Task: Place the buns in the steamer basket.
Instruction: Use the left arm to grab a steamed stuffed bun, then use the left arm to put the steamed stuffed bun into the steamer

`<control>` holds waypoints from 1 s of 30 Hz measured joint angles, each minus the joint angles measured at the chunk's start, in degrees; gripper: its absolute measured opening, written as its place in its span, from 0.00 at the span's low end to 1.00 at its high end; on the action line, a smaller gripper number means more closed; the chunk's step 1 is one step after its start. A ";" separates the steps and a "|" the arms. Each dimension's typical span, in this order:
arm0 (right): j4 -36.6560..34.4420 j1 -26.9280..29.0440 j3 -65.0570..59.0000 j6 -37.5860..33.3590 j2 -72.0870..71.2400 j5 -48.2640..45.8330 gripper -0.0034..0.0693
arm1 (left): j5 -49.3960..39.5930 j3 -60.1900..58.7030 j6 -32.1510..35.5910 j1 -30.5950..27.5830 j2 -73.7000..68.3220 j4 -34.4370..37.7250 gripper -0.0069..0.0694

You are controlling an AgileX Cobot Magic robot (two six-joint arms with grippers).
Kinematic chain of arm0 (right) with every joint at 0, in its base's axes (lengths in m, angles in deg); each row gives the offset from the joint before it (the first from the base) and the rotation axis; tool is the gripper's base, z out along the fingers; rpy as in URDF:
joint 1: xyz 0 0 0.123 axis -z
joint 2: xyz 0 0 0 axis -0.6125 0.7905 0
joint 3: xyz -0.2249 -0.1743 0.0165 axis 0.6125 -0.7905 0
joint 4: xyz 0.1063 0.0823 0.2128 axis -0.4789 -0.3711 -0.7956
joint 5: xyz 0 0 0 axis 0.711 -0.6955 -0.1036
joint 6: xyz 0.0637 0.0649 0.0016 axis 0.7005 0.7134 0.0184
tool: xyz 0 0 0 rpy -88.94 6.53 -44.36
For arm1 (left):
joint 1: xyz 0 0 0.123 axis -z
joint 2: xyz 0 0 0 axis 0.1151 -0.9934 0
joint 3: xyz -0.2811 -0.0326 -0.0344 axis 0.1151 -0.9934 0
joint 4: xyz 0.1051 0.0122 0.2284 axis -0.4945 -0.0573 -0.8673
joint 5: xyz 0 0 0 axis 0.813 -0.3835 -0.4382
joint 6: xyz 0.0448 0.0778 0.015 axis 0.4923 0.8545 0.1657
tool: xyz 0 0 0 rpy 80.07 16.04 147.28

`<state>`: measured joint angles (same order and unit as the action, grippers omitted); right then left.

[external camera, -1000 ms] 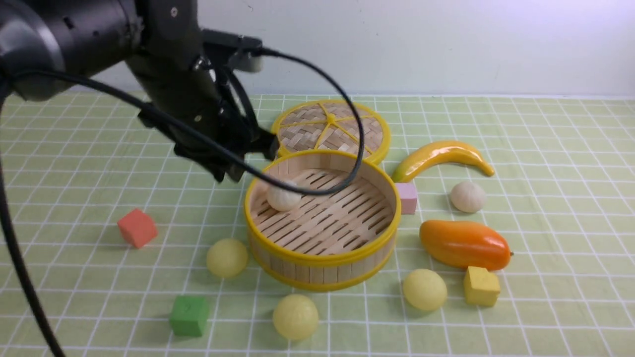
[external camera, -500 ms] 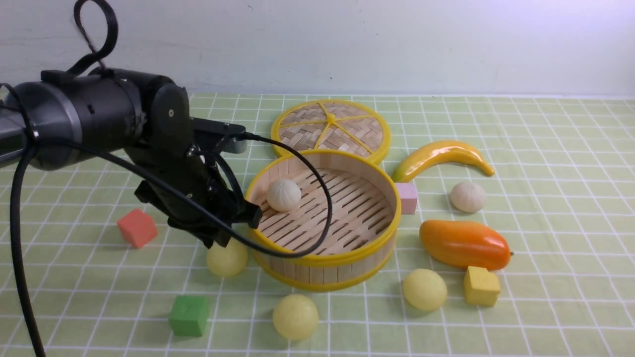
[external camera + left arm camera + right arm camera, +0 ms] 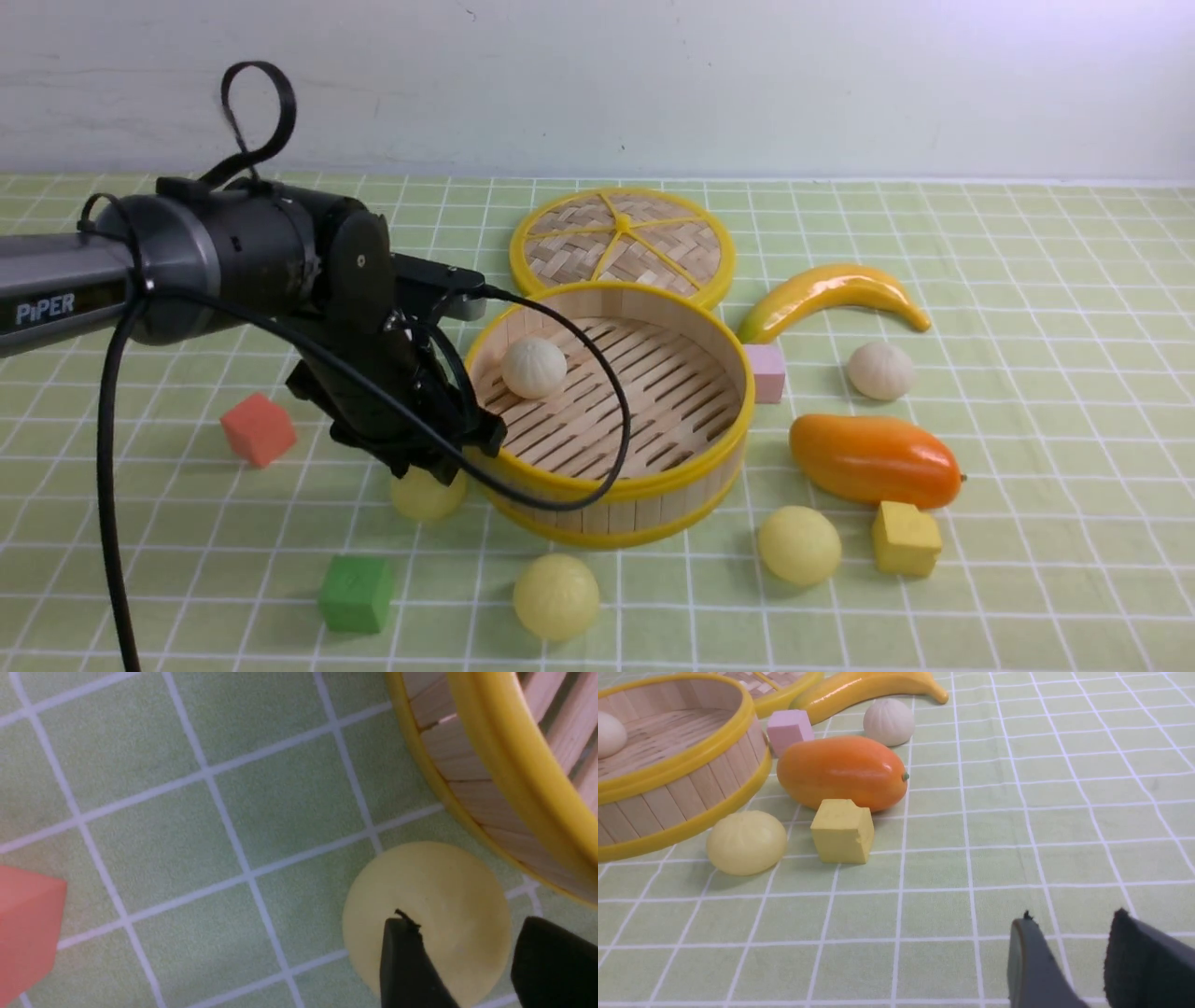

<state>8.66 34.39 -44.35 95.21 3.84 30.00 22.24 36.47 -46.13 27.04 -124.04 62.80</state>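
Note:
The steamer basket (image 3: 607,490) stands mid-table with one off-white pleated bun (image 3: 534,367) on its slatted floor. My left gripper (image 3: 439,467) hangs open just above a pale yellow bun (image 3: 428,495) beside the basket's front-left wall. In the left wrist view that bun (image 3: 427,896) lies under the parted fingers of the gripper (image 3: 467,926). Two more yellow buns (image 3: 555,595) (image 3: 798,545) lie in front of the basket, and a second off-white bun (image 3: 880,370) to its right. My right gripper (image 3: 1071,919) is open over bare cloth, holding nothing, and is out of the front view.
The woven lid (image 3: 621,243) lies behind the basket. A banana (image 3: 831,289), pink cube (image 3: 767,371), mango (image 3: 873,459) and yellow cube (image 3: 904,539) crowd the right side. A red cube (image 3: 258,428) and green cube (image 3: 356,594) sit front left.
My left arm came almost straight down to the yellow bun at the basket's front left, and its jaws widened. The off-white bun stayed in the basket.

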 joint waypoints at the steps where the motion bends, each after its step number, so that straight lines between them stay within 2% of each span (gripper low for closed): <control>1: 0.00 0.00 0.00 0.00 0.00 0.00 0.38 | 0.14 0.00 0.00 0.00 -0.19 -0.14 0.49; 7: 0.00 0.00 0.00 0.00 0.00 0.00 0.38 | 0.20 0.00 0.00 0.00 -1.08 -0.71 0.33; 9: 0.00 0.00 0.00 0.00 0.00 0.00 0.38 | 0.20 0.00 0.00 0.00 -1.12 -0.77 0.23; 10: 0.00 0.00 0.00 0.00 0.00 0.00 0.38 | 0.20 0.00 0.00 0.00 -1.12 -0.77 0.22; 12: 0.00 0.00 0.00 0.00 0.00 0.00 0.38 | 0.05 0.00 0.04 0.00 -1.05 -1.13 0.09; 13: 0.00 0.00 0.00 0.00 0.00 0.00 0.38 | -0.24 0.00 0.04 0.00 -0.92 -1.52 0.08; 21: 0.00 0.00 0.00 0.00 0.00 0.00 0.38 | -7.08 1.75 -1.22 2.45 9.15 -2.31 0.07; 25: 0.00 0.00 0.00 0.00 0.00 0.00 0.38 | -5.01 5.88 0.47 5.94 10.98 1.06 0.07; 30: 0.00 0.00 0.00 0.00 0.00 0.00 0.38 | -2.51 10.21 0.89 7.09 5.87 3.64 0.07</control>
<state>8.66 34.39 -44.35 95.21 3.84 30.00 19.73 46.67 -45.24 34.14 -118.16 66.44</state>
